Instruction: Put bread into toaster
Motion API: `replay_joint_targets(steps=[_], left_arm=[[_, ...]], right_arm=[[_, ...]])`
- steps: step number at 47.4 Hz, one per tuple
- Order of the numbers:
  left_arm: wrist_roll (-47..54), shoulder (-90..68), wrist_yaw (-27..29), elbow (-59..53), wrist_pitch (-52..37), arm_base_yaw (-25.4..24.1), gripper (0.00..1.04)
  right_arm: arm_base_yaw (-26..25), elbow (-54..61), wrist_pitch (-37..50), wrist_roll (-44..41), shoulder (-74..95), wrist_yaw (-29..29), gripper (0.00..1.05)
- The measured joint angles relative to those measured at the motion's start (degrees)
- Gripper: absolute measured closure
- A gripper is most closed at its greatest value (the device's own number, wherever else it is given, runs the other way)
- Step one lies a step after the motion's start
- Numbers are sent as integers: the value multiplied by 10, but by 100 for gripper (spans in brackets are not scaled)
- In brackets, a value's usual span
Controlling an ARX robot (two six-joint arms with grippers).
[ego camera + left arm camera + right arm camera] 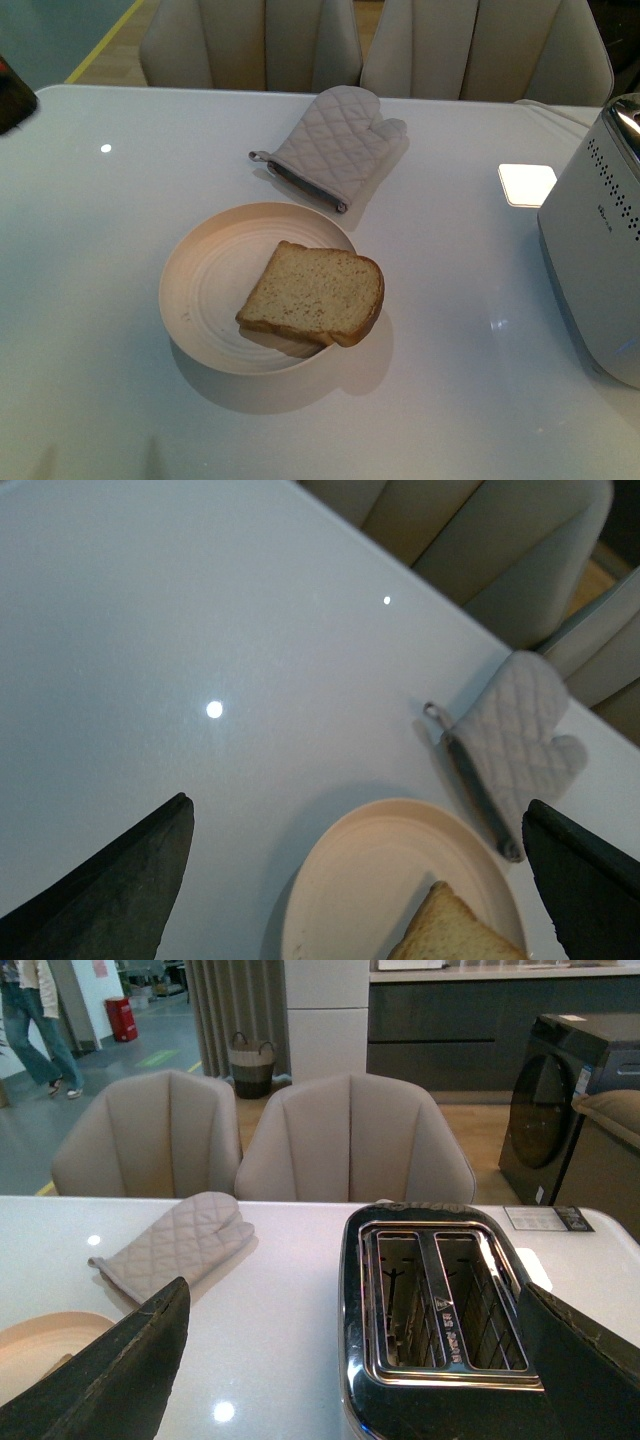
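The bread (314, 294), a squarish tan slice with brown crust, lies on the right part of a round beige plate (205, 275) in the middle of the table. The off-white toaster (600, 255) with dotted side stands at the right edge. A dark part of my left gripper shows at the upper left edge of the front view. My left gripper (358, 825) is open high up to the left of the plate (370, 870), with nothing between its fingers. My right gripper (355, 1310) is open above the toaster's shiny top (440, 1305), whose two slots stand empty.
A grey quilted oven mitt (335, 145) lies behind the plate; it also shows in the left wrist view (520, 735) and right wrist view (175, 1245). A flat white square pad (526, 184) lies near the toaster. Beige chairs (250, 45) stand along the table's far edge.
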State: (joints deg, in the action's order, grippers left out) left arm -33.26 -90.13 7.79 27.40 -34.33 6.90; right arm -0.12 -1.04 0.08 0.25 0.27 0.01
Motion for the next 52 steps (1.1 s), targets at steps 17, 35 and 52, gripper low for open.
replay_joint_targets(steps=[17,35,52], left_arm=[[236,386,-19,-139,-34,-4,37],[323,518,-78,-221,15,-66,102],[325,614,-78,-265,61,-67,102]], right_arm=[[0,0,0,0,0,0,9],[0,0,0,0,0,0,9],[0,0,0,0,0,0,9]])
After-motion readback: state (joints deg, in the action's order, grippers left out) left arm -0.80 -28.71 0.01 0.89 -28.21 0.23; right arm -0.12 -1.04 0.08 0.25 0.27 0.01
